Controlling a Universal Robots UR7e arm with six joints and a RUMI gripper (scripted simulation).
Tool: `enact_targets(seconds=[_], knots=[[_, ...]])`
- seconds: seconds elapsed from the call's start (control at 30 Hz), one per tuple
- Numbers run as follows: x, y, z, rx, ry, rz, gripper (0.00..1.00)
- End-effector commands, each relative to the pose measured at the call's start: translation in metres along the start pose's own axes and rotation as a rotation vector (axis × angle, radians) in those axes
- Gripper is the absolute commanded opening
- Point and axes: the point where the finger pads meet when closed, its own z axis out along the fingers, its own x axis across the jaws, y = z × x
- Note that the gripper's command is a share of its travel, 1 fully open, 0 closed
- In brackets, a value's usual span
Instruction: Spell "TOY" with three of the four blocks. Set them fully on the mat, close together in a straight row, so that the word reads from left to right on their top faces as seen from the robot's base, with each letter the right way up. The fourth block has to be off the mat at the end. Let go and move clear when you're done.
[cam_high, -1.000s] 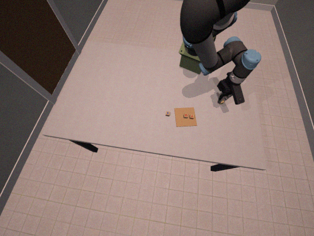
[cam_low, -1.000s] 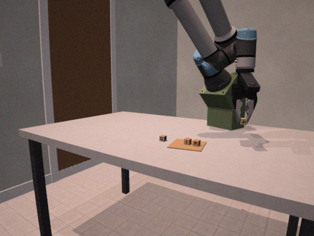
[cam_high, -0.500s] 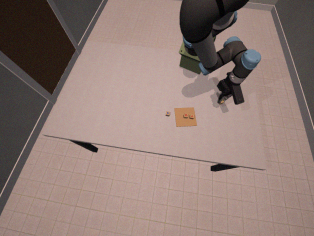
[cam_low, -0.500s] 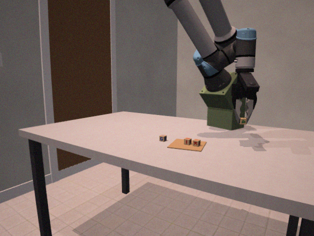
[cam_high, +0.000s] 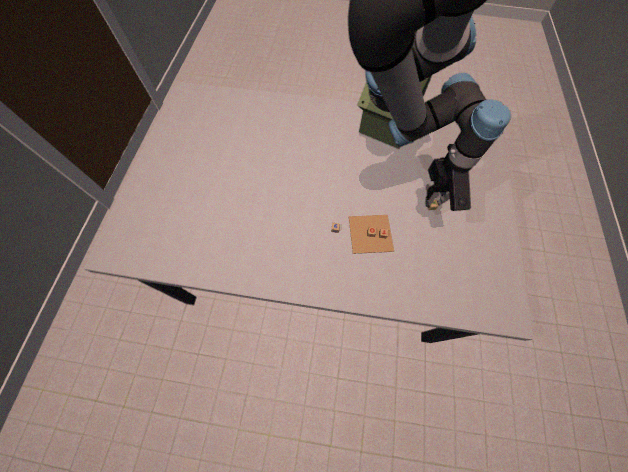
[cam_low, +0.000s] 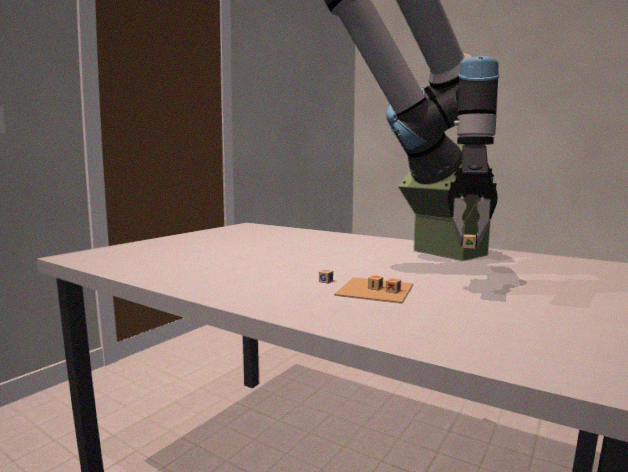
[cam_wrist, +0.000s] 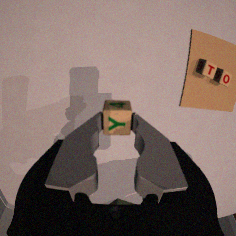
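Table: pale tabletop under dim room light, with the green pedestal at its far side in the exterior view; I take my reading direction from there.
Mat: the orange mat carries two blocks, and the word has to sit wholly on it.
T: the T block sits where the word starts, leftmost as seen from the base.
O: the O block is just beside it with a slim gap, face up, which suits the middle letter.
Y: the Y block is up off the table, well apart from the mat on the T side.
Gripper: my gripper is closed on the Y block, pinching opposite sides and leaving the letter visible to the wrist camera.
Spare: the G block lies off the mat, near its edge, as the unused letter should.
Next: I judge this to be the last placement, so carry Y over the pair and down beyond O.
Turn: Y looks sideways in the wrist view; I'd check its heading before release.
Risk: a low approach or wide fingers could nudge O.
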Motion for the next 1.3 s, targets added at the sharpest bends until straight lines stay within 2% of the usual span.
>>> enact_targets(seconds=[0.0, 1.27], knots=[[0.014, -0.002, 0.000, -0.002, -0.002, 0.114, 0.05], [0.129, -0.014, -0.001, -0.002, 0.000, 1.039, 0.05]])
